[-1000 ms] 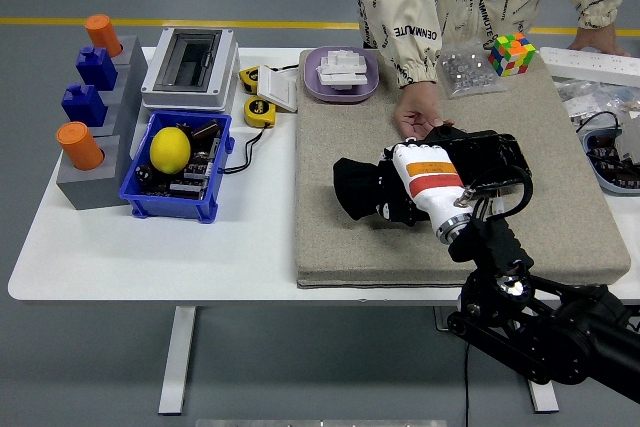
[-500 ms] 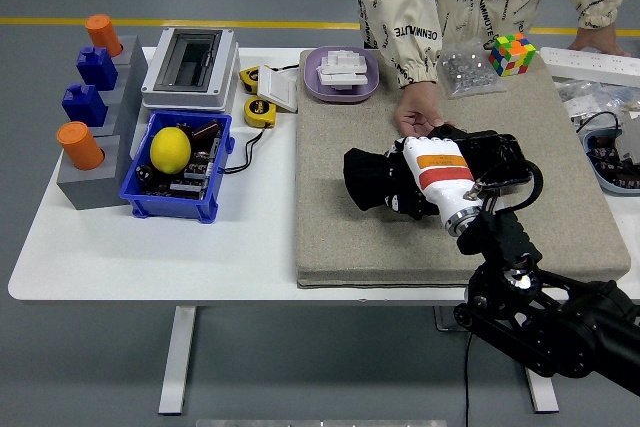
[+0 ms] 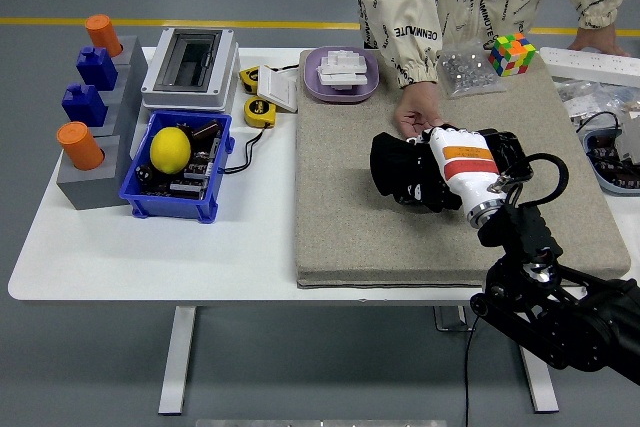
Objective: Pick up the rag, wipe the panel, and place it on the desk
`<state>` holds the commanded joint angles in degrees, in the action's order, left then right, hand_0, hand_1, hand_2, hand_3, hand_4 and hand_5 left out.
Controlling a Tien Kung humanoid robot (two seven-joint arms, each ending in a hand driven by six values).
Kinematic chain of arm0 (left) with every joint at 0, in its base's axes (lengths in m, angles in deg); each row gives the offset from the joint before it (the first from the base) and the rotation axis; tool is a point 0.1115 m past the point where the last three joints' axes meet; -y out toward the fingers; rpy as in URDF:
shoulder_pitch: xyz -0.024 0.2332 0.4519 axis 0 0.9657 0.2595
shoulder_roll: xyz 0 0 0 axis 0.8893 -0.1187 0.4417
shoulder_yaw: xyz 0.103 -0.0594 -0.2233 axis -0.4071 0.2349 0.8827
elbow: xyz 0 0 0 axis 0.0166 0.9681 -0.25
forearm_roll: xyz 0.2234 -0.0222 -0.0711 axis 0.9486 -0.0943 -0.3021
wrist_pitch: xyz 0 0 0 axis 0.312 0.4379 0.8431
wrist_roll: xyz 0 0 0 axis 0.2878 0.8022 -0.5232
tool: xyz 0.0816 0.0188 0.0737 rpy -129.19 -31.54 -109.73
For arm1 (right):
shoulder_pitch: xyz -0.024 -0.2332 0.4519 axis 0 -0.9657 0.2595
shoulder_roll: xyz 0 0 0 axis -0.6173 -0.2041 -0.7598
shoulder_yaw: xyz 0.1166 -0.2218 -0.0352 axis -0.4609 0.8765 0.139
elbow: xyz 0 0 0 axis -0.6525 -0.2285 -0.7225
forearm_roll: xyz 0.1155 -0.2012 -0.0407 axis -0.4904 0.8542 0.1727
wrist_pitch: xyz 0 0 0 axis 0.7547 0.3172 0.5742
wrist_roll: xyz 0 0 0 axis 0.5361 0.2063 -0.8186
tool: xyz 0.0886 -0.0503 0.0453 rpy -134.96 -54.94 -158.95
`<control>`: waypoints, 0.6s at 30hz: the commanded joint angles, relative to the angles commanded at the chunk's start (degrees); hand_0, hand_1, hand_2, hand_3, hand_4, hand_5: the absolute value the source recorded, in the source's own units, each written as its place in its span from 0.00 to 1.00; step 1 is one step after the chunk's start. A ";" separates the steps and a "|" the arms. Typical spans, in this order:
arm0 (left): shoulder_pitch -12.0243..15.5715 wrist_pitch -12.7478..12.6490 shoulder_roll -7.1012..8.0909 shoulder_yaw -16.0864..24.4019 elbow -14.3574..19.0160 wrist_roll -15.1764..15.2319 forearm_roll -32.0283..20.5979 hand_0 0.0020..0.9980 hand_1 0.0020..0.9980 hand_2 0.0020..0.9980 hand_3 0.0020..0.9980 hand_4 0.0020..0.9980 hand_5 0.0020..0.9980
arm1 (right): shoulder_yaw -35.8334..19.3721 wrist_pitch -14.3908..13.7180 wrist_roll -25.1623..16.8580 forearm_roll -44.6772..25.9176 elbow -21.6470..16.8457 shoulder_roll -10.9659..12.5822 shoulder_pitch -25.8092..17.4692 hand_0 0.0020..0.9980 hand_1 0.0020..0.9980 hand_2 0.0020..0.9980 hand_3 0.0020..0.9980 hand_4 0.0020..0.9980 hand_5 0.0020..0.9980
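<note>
A black rag (image 3: pixel 397 167) lies bunched on the grey mat (image 3: pixel 340 207), and my right hand (image 3: pixel 432 179), white with an orange stripe, is shut on it. The rag is pressed against the left end of a black panel (image 3: pixel 508 150), which my hand and wrist mostly cover. From the far side, a person's hand (image 3: pixel 418 115) rests on the mat at the panel's upper left corner. My left arm does not show.
On the left stand a blue bin (image 3: pixel 176 197) with a lemon (image 3: pixel 170 148), a grey block stand (image 3: pixel 92 162) and a white box (image 3: pixel 189 67). A purple tray (image 3: pixel 342 74), a colour cube (image 3: pixel 511 53) and a parts bag (image 3: pixel 466 72) line the mat's far edge.
My right hand has dragged the rag to the right and slightly away from me across the mat onto the panel. The person's hand stays in place.
</note>
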<state>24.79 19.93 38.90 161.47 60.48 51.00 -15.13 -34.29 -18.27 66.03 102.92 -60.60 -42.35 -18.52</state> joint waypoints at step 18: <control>0.01 0.01 -0.11 0.34 -0.04 0.01 0.04 0.61 0.64 0.65 0.56 0.63 0.44 | -3.95 0.40 -0.18 0.08 3.23 3.15 -0.98 0.29 0.39 0.42 0.43 0.97 0.05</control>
<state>24.79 19.94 38.79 161.81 60.44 51.00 -15.09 -38.24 -17.87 65.85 103.00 -57.37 -39.20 -19.50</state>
